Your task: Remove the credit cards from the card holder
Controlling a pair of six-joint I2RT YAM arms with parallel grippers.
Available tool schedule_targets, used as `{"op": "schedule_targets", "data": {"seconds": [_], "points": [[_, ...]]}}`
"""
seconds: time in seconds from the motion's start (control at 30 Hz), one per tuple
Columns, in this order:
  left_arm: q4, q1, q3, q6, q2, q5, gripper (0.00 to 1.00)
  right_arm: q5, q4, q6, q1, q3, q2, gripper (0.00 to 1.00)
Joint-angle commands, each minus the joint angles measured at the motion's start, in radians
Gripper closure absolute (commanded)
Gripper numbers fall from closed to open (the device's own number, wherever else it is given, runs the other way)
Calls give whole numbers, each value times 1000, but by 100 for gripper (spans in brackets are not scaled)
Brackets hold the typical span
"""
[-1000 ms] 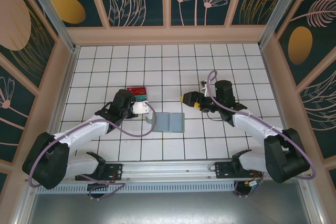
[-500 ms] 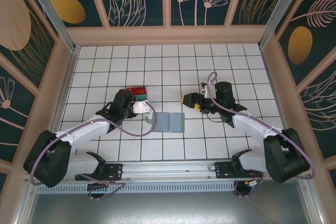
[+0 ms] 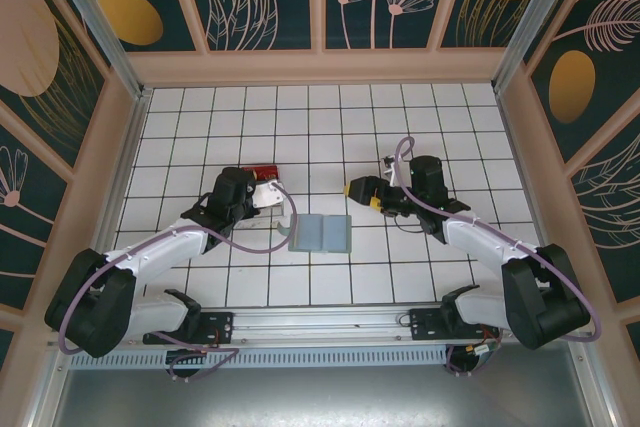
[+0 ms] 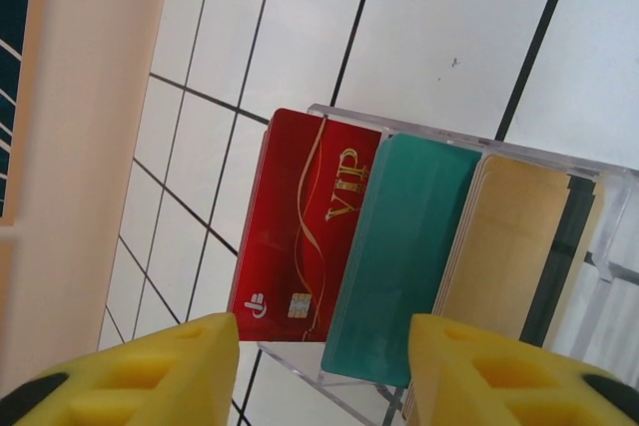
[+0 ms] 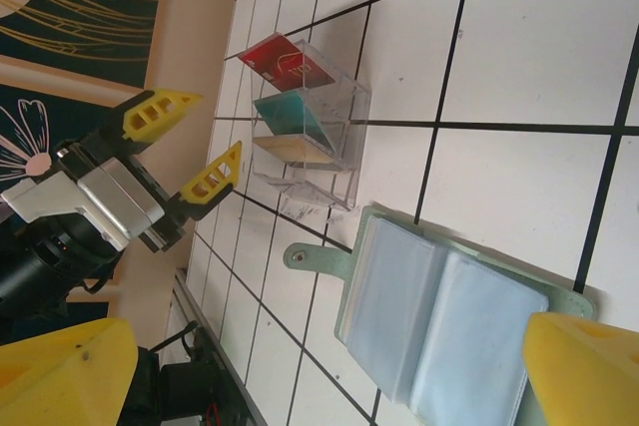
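Tiles (image 3: 400,117); card holder (image 3: 322,233) near right gripper (image 3: 352,190)

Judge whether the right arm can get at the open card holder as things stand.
Probably yes. The card holder lies open on bare tiles near the open right gripper, nothing between them; the left gripper is off at the clear tray.
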Motion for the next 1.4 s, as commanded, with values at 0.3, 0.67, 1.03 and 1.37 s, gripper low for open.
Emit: {"op": "schedule_targets", "data": {"seconds": [0.3,0.67,1.03,1.37], "points": [[-71,11,205,-381,-44,-35,2,14,7,-3,-1,-7,-31,1],[-426,10,513,-1018,-10,-53,2,117,-79,-61,93,42,13,1],[-394,10,345,-1404,-111,232,51,250,-168,-103,196,26,98,58],[-282,-98,166,-1685,-82,301,69,293,-160,-80,238,-12,189,87]]}}
